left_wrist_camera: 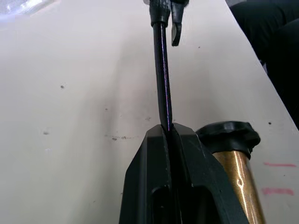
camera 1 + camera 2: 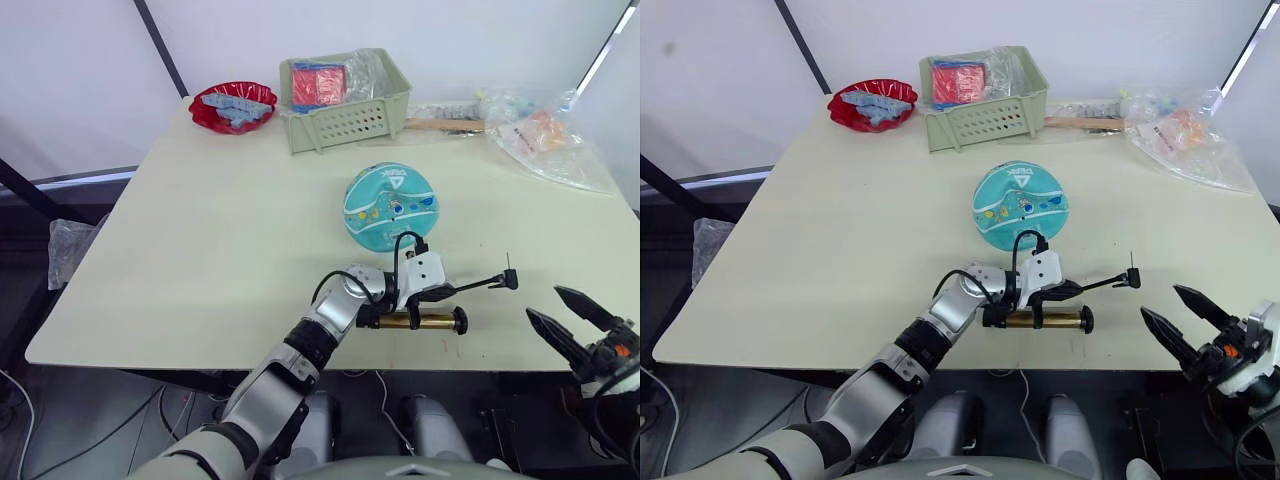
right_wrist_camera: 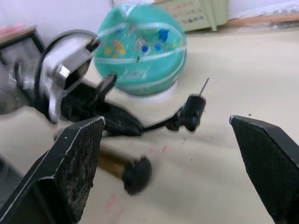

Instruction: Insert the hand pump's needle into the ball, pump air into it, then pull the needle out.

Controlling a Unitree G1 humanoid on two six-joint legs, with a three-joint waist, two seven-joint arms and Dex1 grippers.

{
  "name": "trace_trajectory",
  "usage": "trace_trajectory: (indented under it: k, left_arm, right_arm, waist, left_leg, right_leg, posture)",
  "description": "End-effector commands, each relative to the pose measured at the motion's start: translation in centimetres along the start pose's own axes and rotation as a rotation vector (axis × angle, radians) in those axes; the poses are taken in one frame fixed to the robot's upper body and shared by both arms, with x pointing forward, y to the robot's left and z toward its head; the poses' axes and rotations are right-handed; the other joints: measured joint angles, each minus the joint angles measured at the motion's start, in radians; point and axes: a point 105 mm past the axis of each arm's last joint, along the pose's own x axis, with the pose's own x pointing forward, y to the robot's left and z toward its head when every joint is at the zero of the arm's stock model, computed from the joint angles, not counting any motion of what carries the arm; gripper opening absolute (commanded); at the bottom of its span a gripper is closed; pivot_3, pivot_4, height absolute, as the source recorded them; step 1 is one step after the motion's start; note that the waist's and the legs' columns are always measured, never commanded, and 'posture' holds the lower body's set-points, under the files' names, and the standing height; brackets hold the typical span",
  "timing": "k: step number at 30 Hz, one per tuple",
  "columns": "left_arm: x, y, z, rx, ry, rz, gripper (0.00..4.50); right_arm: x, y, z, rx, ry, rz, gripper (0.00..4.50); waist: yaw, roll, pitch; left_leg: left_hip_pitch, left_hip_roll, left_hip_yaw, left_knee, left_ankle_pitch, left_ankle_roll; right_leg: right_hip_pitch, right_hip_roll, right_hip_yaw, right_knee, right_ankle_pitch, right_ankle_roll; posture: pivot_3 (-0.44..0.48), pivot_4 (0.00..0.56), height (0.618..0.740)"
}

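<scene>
My left gripper (image 2: 447, 291) is pinching the pump's hose (image 2: 475, 283), fingers closed on it. The pump (image 2: 418, 320) is lying flat near the table's (image 2: 200, 250) front edge, long axis running left-right. The needle (image 2: 508, 263) is sticking straight up at the hose tip, well apart from the ball (image 2: 390, 206) behind it. The ball's logo is too small for me to read. My right gripper (image 2: 568, 318) is hanging wide open over the table's front right part. A basket (image 2: 345, 100), red dish (image 2: 233, 106) and plastic bags (image 2: 545, 135) are sitting at the back.
</scene>
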Motion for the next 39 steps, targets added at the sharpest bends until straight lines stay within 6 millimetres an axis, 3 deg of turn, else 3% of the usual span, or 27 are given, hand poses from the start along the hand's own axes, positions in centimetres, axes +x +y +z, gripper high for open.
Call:
trace_trajectory:
  k: [1, 6, 14, 33, 34, 35, 39]
  left_arm:
    - [0.4, 0.2, 2.9, 0.049, -0.119, 0.031, 0.02]
    - [0.7, 0.3, 3.4, 0.022, -0.150, 0.064, 0.02]
    - [0.8, 0.3, 3.7, -0.011, -0.170, 0.086, 0.02]
    - [1.0, -0.3, 3.2, -0.014, -0.146, 0.048, 0.02]
    - [1.0, -0.3, 3.1, -0.016, -0.144, 0.048, 0.00]
    - [1.0, -0.3, 3.1, -0.016, -0.143, 0.047, 0.00]
    - [1.0, -0.3, 3.0, -0.017, -0.139, 0.043, 0.00]
  right_arm:
    - [1.8, 0.1, 0.8, 0.108, -0.044, -0.054, 4.50]
    - [3.8, -0.2, 1.5, 0.245, -0.098, -0.090, 4.50]
    - [5.0, 0.1, 1.8, 0.292, -0.102, -0.085, 4.50]
    - [4.9, -0.1, 2.7, 0.285, -0.119, -0.088, 4.50]
    - [4.9, -0.2, 2.7, 0.283, -0.122, -0.092, 3.98]
    - [4.8, -0.3, 2.8, 0.282, -0.123, -0.095, 3.75]
    - [4.7, -0.5, 2.8, 0.274, -0.122, -0.101, 1.61]
  waist:
    - [0.001, 0.000, 0.000]
    - [0.001, 0.000, 0.000]
    - [0.000, 0.000, 0.000]
    - [0.000, 0.000, 0.000]
    - [0.000, 0.000, 0.000]
    - [0.000, 0.000, 0.000]
    - [-0.001, 0.000, 0.000]
  left_leg:
    - [0.000, 0.000, 0.000, 0.000, 0.000, 0.000]
    - [-0.001, -0.001, 0.000, 0.000, 0.000, 0.000]
    - [-0.001, -0.001, -0.001, 0.000, 0.000, 0.000]
    - [-0.001, -0.001, -0.001, 0.000, 0.000, 0.000]
    - [-0.001, -0.001, -0.001, 0.000, 0.000, 0.000]
    - [-0.001, -0.001, -0.001, 0.000, 0.000, 0.000]
    - [-0.001, -0.001, -0.001, 0.000, 0.000, 0.000]
  right_leg:
    - [0.000, 0.000, 0.000, 0.000, 0.000, 0.000]
    - [0.000, 0.000, 0.000, 0.000, 0.000, 0.000]
    - [0.000, 0.001, -0.001, 0.000, 0.002, 0.004]
    - [0.000, 0.001, -0.001, 0.000, 0.002, 0.004]
    - [0.000, 0.001, -0.001, 0.000, 0.002, 0.004]
    - [0.000, 0.001, -0.001, 0.000, 0.002, 0.004]
    - [0.000, 0.001, -0.001, 0.000, 0.002, 0.004]
  posture:
    - [0.000, 0.150, 0.740]
    - [0.000, 0.150, 0.740]
    - [0.000, 0.150, 0.740]
    - [0.000, 0.150, 0.740]
    - [0.000, 0.150, 0.740]
    - [0.000, 0.150, 0.740]
    - [0.000, 0.150, 0.740]
